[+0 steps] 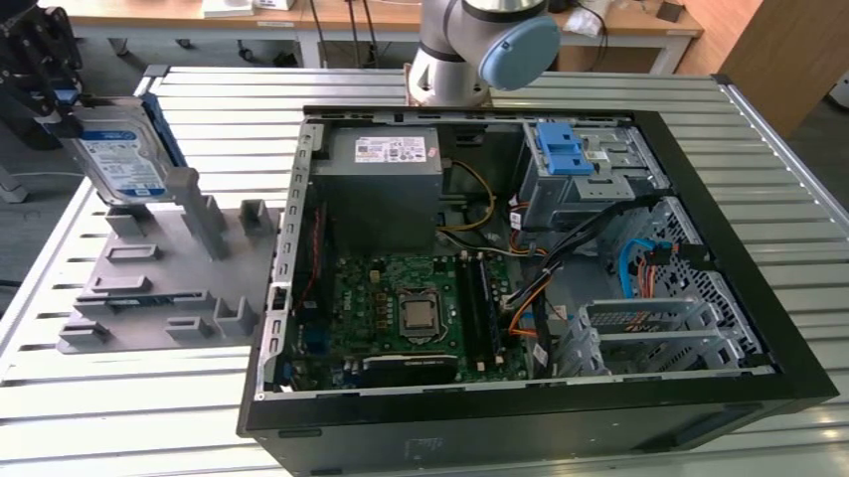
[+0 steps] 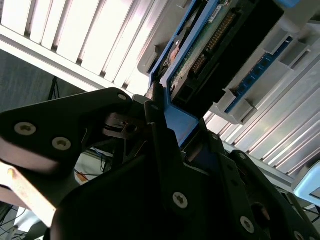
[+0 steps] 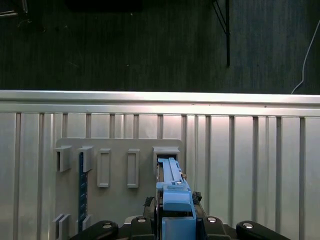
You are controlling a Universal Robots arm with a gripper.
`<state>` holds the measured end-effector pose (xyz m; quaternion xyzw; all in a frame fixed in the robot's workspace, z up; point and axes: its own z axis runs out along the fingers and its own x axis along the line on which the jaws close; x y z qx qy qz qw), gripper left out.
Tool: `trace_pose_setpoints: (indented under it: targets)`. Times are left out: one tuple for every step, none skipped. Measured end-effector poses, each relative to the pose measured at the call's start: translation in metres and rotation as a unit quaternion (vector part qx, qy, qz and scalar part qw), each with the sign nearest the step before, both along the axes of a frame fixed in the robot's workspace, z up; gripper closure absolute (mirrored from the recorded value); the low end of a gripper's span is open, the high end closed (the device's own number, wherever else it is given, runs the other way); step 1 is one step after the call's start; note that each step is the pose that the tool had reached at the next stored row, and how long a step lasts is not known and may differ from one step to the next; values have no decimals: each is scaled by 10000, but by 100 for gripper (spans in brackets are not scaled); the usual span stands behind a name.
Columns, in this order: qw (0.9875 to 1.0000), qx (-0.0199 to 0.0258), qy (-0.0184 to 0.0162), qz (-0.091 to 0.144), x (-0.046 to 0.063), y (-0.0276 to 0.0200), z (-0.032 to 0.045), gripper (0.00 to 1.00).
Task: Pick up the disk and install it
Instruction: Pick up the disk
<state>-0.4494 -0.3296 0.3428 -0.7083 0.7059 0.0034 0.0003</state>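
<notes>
At the exterior view's left, the claw [image 1: 56, 104] is clamped on the top edge of the disk [image 1: 122, 154]. The disk stands upright at the far end of the grey rack [image 1: 146, 288] on the desk [image 1: 133, 397]. Right of the rack lies an open computer case [image 1: 464, 427].

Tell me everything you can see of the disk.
The disk is a flat silver-grey metal drive with a white label topped by a blue band and blue plastic rails along its edges. It stands on edge, slightly tilted, at the grey fixture on the exterior view's left. The gripper is closed on its upper blue rail; its back shows a green circuit board.
</notes>
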Motion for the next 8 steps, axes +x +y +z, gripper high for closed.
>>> trace_pose_setpoints:
  targets:
    - [10000, 0, 0, 0, 0, 0, 4, 64]
    - [10000, 1, 1, 0, 0, 0, 11, 64]
    - [10000, 1, 1, 0, 0, 0, 18, 64]
    - [10000, 2, 1, 0, 0, 0, 24, 64]
    - [10000, 3, 1, 0, 0, 0, 31, 64]
    - [10000, 4, 1, 0, 0, 0, 37, 64]
    - [10000, 5, 1, 0, 0, 0, 45, 64]
    - [10000, 5, 1, 0, 0, 0, 48, 64]
